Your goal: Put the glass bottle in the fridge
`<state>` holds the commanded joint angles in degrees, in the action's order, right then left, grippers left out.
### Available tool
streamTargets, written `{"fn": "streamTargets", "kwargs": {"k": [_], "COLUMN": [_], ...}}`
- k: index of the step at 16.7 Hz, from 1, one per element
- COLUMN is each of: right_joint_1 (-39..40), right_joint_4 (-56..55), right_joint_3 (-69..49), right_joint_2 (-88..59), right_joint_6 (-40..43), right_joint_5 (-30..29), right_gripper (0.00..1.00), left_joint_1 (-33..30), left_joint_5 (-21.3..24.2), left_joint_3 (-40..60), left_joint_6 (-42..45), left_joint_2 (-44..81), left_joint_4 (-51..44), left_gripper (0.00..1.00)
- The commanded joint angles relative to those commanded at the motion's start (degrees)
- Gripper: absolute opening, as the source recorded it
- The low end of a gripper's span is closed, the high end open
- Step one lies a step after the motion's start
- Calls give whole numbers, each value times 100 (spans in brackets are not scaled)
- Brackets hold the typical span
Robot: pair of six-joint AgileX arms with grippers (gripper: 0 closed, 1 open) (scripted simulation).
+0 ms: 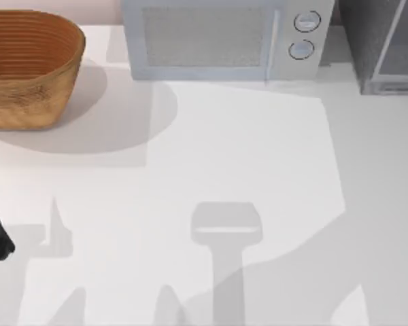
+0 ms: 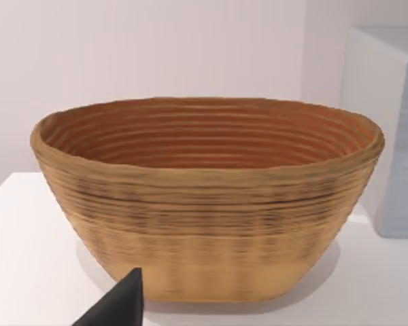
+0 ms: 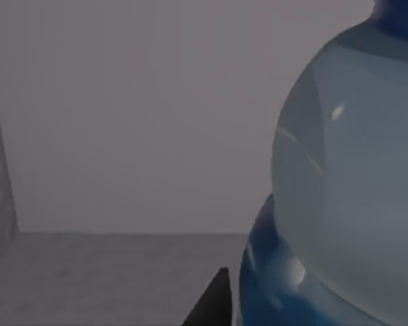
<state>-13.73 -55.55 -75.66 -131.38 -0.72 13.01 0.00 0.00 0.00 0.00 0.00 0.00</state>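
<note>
The right pincer [image 3: 221, 299] is seen in its wrist view as one dark fingertip just beside the glass bottle [image 3: 340, 190]; whether it is closed on the bottle cannot be told. The bottle, clear with a blue cap and a blue band at its lower part, is seen very close, upright, inside a dim grey enclosure with a flat floor, a plain back wall and a speckled grey side wall. This enclosure appears to be the inside of the fridge [image 1: 387, 47], which is placed at the worktop's far right corner, grey and metallic, with a pale panel and a thin light bar.

The left pincer [image 2: 119, 305] is shown as one dark fingertip near the foot of the woven basket [image 2: 204, 204]; its state cannot be told. The left arm is seen at the worktop's [image 1: 224, 170] left edge as a dark shape. The basket is set at the far left corner. A white microwave [image 1: 224, 41] with two round dials is placed along the far edge, between basket and fridge.
</note>
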Motion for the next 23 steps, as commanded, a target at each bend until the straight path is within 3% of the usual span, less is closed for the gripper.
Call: {"fn": "streamTargets", "kwargs": {"k": [11, 23], "right_joint_1": [88, 88], "right_joint_4": [490, 490], "right_joint_3": [-941, -941], "right_joint_2": [-474, -474], "right_joint_6": [-10, -10], "right_joint_5": [-116, -116], "right_gripper": [1, 91], "left_joint_1": [0, 0], "left_joint_5": [0, 0], "left_joint_3": [0, 0], "left_joint_6": [0, 0], "left_joint_2": [0, 0], "left_joint_4": [0, 0], "left_gripper": [100, 100]}}
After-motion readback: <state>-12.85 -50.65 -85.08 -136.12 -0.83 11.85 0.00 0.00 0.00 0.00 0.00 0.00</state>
